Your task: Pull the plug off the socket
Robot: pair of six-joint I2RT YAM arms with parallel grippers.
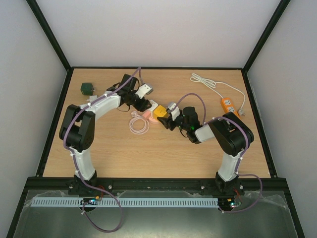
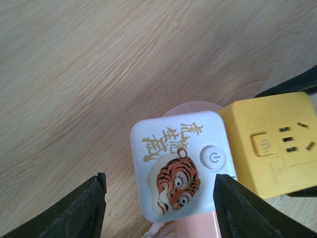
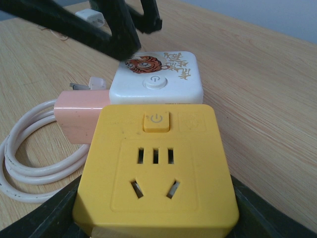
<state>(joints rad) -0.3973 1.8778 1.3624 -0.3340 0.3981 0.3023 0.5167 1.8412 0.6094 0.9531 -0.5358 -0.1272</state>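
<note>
A yellow socket cube [image 1: 160, 112] [image 3: 156, 168] lies mid-table against a white cube with a tiger print [image 2: 181, 166] [image 3: 157, 77]. Both sit against a pink block [image 3: 77, 116] [image 2: 198, 228]. My right gripper [image 3: 156, 220] is shut on the yellow socket cube, one finger on each side of it; it reaches in from the right in the top view [image 1: 169, 119]. My left gripper [image 2: 159, 181] is open and is above and beside the tiger cube, its fingers [image 2: 89, 203] not yet around it. In the top view it [image 1: 145, 104] is just left of the cubes.
A coiled white cable [image 1: 138, 124] [image 3: 34, 163] lies beside the pink block. An orange power strip [image 1: 228, 104] with a white cord [image 1: 210, 83] is at the back right. A dark green cube [image 1: 88, 89] is at the back left.
</note>
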